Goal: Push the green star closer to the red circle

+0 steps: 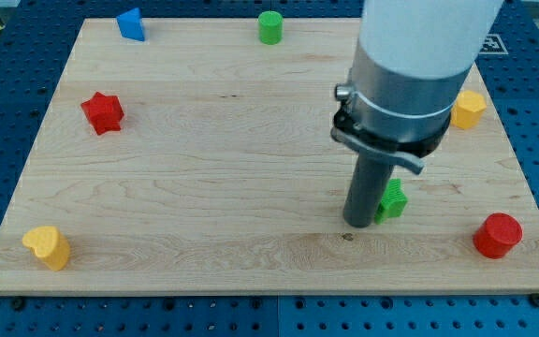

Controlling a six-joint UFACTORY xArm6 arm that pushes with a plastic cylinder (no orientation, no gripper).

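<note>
The green star [393,200] lies on the wooden board at the view's lower right, partly hidden behind my rod. The red circle [497,235] stands near the board's bottom right corner, to the right of and slightly below the star. My tip [357,225] rests on the board right against the star's left side. The arm's white and grey body covers the upper right part of the view.
A red star [103,112] lies at the left, a blue block [131,24] and a green cylinder [269,27] at the top edge, a yellow hexagon block [469,109] at the right edge, a yellow block [47,246] at the bottom left corner.
</note>
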